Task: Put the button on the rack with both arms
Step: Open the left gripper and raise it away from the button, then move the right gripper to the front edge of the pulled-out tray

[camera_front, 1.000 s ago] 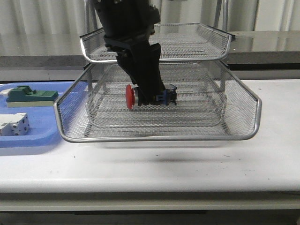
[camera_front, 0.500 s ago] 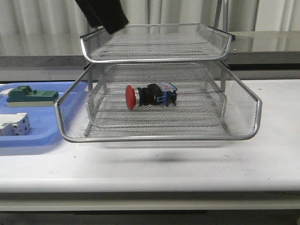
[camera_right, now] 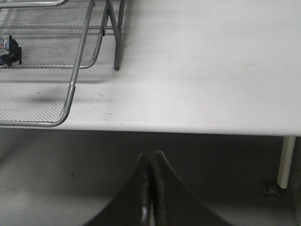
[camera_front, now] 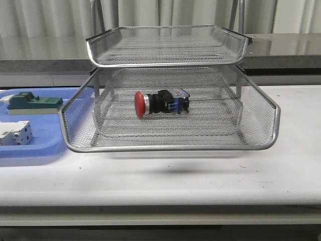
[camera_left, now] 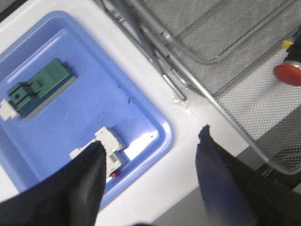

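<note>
Off to the left side of the white table [camera_front: 200, 181] there's a flat blue plastic tray [camera_front: 47, 145], only partly in frame from the front. Two parts sit in it, well apart from each other: a green block [camera_front: 32, 103] with a pale base toward the back, and a white breaker-looking block [camera_front: 15, 134] closer to the front edge. Behind the table runs a dark grey counter ledge [camera_front: 281, 50], with pale curtains [camera_front: 165, 12] hanging behind that. A white table leg [camera_right: 286, 161] shows below the tabletop edge, above a grey floor [camera_right: 56, 169].
</note>
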Tool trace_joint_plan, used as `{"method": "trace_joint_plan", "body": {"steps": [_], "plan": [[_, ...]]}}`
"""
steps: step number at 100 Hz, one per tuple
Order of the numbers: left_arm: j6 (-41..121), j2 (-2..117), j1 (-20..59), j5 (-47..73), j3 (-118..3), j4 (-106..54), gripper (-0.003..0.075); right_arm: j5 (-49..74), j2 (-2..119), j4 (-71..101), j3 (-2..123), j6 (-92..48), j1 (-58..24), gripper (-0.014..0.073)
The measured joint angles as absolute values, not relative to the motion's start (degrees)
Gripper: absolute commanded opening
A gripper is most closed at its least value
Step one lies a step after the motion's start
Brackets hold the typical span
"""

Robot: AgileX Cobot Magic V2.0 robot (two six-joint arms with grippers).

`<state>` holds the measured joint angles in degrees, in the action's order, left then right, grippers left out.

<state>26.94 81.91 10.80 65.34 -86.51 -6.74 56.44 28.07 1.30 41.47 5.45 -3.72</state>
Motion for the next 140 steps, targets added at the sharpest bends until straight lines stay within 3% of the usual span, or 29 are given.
{"method": "trace_joint_plan", "body": {"steps": [35,90,117,140], "plan": [[26.1,59.8,3.6,49.3,-61.5,-9.4,0.0409,56.4,28.1,1.3,41.5,5.4,-3.7,-0.0071],[25.9,26.2,3.3,17.2,-27.0,-16.6,0.0409,56.4,28.1,1.3,41.5,5.4,-3.7,-0.0071],[25.9,19.5,3.3,4.5,-17.7,-23.1,0.0409,56.4,28.1,1.3,41.5,5.4,-3.7,-0.0071],[25.8,19.5,3.3,2.4,-15.9,-24.6,0.0406,56.4,28.1,1.3,41.5,5.4,-3.7,-0.0071]]}}
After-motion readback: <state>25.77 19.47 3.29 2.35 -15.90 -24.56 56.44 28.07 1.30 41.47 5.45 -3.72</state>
